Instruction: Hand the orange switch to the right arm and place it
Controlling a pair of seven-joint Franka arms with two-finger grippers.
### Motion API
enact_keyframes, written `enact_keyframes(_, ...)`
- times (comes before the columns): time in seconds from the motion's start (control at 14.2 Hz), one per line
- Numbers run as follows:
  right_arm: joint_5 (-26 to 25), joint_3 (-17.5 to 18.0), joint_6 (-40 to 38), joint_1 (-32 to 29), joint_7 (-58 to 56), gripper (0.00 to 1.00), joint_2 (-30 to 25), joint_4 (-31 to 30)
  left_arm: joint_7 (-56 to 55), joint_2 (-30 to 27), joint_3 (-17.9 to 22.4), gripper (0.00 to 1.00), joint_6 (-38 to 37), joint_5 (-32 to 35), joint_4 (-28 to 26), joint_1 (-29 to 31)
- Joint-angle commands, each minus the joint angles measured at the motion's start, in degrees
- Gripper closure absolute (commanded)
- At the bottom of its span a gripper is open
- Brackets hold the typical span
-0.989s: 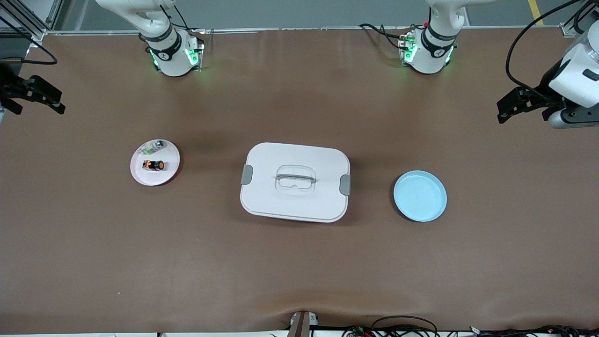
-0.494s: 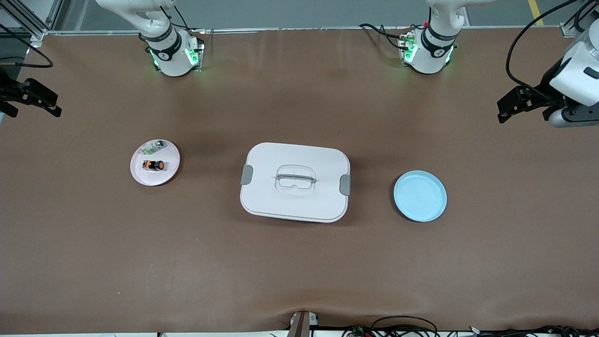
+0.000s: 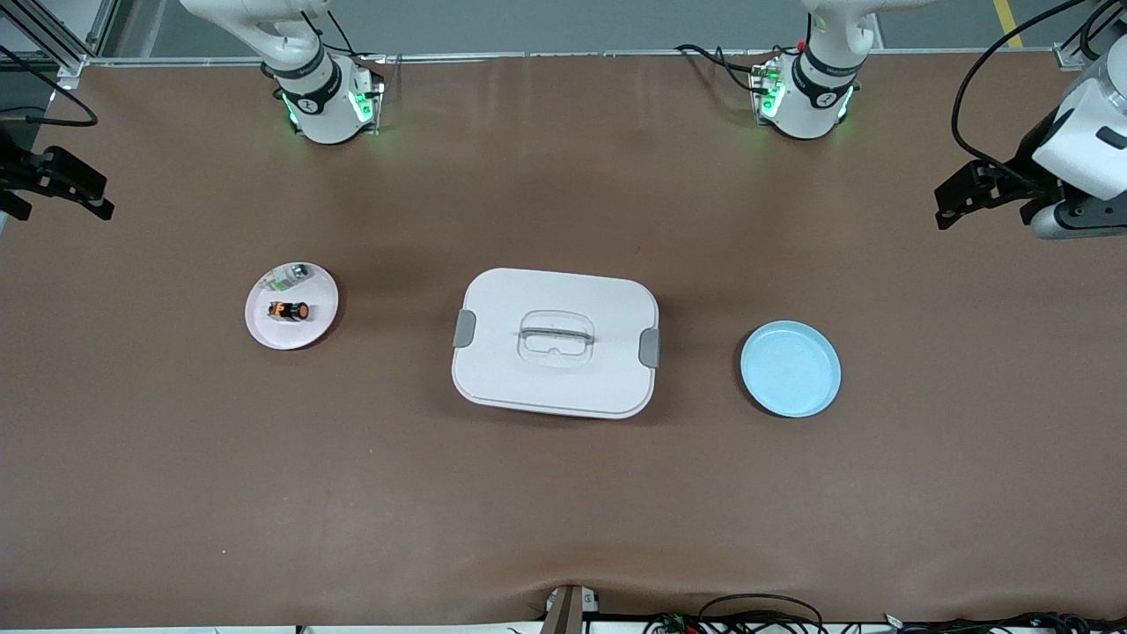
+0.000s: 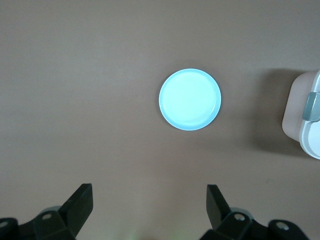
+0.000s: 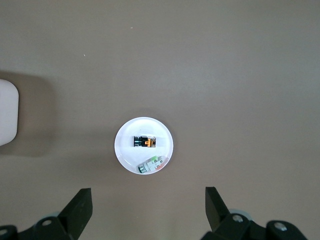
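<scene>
While the switch (image 3: 288,311) lies lengthwise along the table on the white plate (image 3: 315,330), the right gripper (image 5: 145,210) hangs spread over it; the left gripper (image 4: 149,210), also spread, waits over the blue plate (image 3: 791,398).

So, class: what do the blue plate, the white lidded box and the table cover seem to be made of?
Blue plate: probably plastic or melamine, judging by its even pale colour and soft sheen.
White lidded box: likely moulded plastic, matte, with rounded corners, grey clips and a clear handle recess.
Table cover: seems a brown matte sheet, perhaps paper or rubber mat; faint ripples show at the edge nearest the front camera.
</scene>
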Motion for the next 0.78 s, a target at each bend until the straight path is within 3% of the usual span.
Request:
enact_keyframes(0.0,0.73,0.52,-1.1,-1.04,0.51,0.0,0.85,1.73,1.36,-0.13,-0.01,0.0,-1.36,-2.6,1.58,0.55)
enact_keyframes(0.71,0.73,0.52,-1.1,-0.95,0.6,0.0,0.94,1.81,0.83,0.4,-0.01,0.0,-1.45,-1.82,2.11,0.02)
